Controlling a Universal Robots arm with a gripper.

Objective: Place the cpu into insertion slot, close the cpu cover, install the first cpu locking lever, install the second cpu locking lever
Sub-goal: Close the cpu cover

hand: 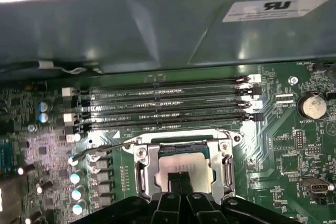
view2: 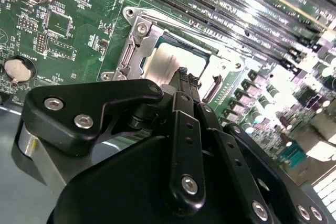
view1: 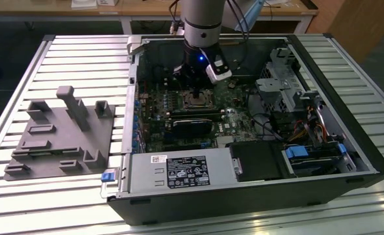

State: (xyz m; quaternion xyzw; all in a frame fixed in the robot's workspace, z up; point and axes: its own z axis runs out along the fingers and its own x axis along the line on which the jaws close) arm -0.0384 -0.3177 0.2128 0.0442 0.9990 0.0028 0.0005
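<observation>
In the exterior view my gripper (view1: 195, 89) reaches down into the open computer case, right over the insertion slot (view1: 195, 101) on the green board. In both wrist views the cpu (hand: 178, 162) (view2: 170, 59) lies flat in the socket, its pale metal top showing through the window of the silvery cpu cover (hand: 140, 169) (view2: 137, 45), which lies down around it. The two black fingers are pressed together, and my gripper (hand: 181, 178) (view2: 185, 74) hovers at or just above the cpu's top near one edge of the window. A thin wire lever (hand: 102, 149) sticks out sideways from a socket corner.
Long black memory slots (hand: 168, 103) run beside the socket, and the case wall (hand: 157, 30) rises beyond them. A coin battery (hand: 311, 106) sits on the board. A grey fixture plate (view1: 58, 137) lies on the table at the exterior view's left, a power supply (view1: 179, 171) near the front.
</observation>
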